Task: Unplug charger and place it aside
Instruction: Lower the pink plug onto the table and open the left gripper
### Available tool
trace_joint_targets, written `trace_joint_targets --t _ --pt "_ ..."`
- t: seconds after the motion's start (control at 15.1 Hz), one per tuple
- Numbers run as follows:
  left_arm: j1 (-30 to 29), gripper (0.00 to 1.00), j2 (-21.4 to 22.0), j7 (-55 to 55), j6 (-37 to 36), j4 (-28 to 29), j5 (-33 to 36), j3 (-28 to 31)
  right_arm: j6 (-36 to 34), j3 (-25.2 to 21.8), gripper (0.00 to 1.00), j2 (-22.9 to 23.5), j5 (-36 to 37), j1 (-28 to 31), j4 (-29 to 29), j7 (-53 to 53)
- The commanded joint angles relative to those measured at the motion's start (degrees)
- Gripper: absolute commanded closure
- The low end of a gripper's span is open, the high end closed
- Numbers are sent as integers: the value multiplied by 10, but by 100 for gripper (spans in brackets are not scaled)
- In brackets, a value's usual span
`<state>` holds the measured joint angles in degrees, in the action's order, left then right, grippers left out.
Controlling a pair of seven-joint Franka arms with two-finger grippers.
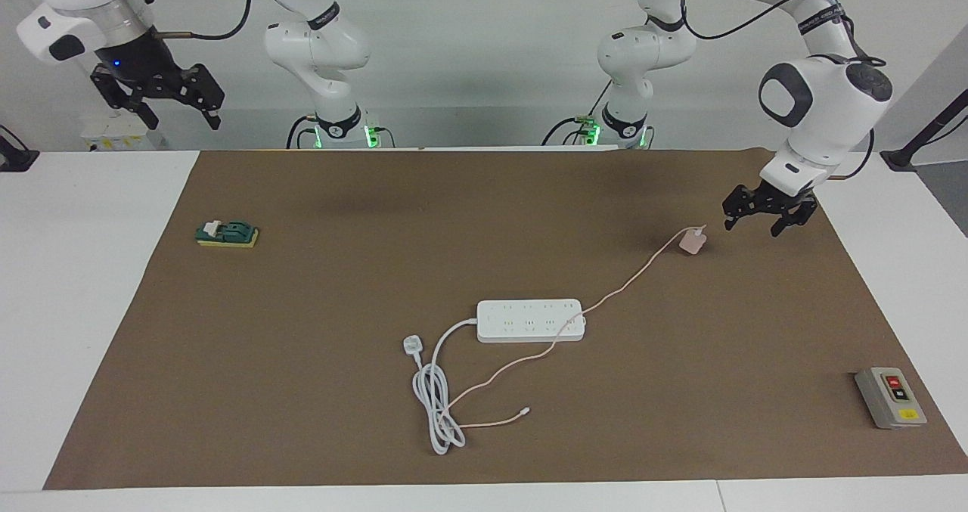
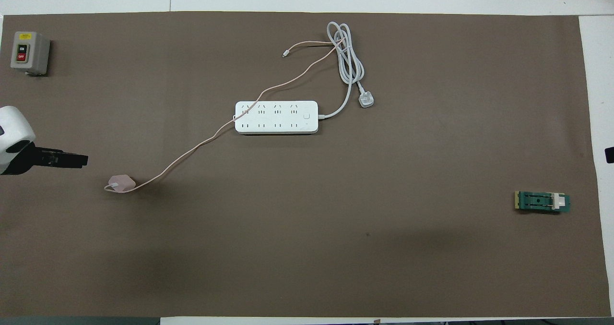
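**A:** Where is the charger?

**B:** The small pale pink cube-shaped charger (image 1: 692, 241) lies on the brown paper mat (image 1: 318, 285), unplugged, toward the left arm's end of the table and nearer to the robots than the white multi-socket power strip (image 1: 530, 321). Its thin pink cable (image 1: 628, 281) runs from the cube across one end of the strip and ends farther out beside the coiled thick white cord (image 1: 437, 402).

**A:** And the pincers?

**B:** The left gripper (image 1: 762, 217) hangs well above the mat near the charger, apart from it, on the side of the mat's edge. Its fingers stand spread wide and hold nothing. The right gripper (image 1: 157, 105) is raised high over the white tabletop at the right arm's end, off the mat. Its fingers are spread too, and it is empty.

**A:** What else sits on the surface?

**B:** The white plug (image 1: 412, 343) of the thick cord lies beside the strip. A grey switch box with a red and black switch and a yellow label (image 1: 890, 397) stands at the mat's corner far from the robots, at the left arm's end. A small green and yellow block with a white piece on it (image 1: 227, 234) rests near the mat's edge at the right arm's end.

**A:** The room?

**B:** The mat covers most of a white table (image 1: 76, 308). At the robots' end stands a plain pale wall (image 1: 484, 35), and both arm bases show green lights (image 1: 369, 135).
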<state>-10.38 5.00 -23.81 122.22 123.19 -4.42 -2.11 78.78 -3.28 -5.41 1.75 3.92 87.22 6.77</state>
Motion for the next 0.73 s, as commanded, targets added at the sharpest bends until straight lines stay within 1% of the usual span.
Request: trace_joint_targets --t 0.0,0.26,0.4,0.66 --pt "0 0 -11 34 -38 -53 12 -3 21 6 0 -15 12 0 17 8" --pt "4 0 -8 85 -109 -114 13 -4 26 8 0 -16 17 -1 19 -1" --pt "4 0 -3 127 -140 -137 13 -8 25 8 0 -17 19 -1 20 -4" --pt "5 0 21 214 -188 -147 13 -29 24 10 0 -19 18 -2 19 -4"
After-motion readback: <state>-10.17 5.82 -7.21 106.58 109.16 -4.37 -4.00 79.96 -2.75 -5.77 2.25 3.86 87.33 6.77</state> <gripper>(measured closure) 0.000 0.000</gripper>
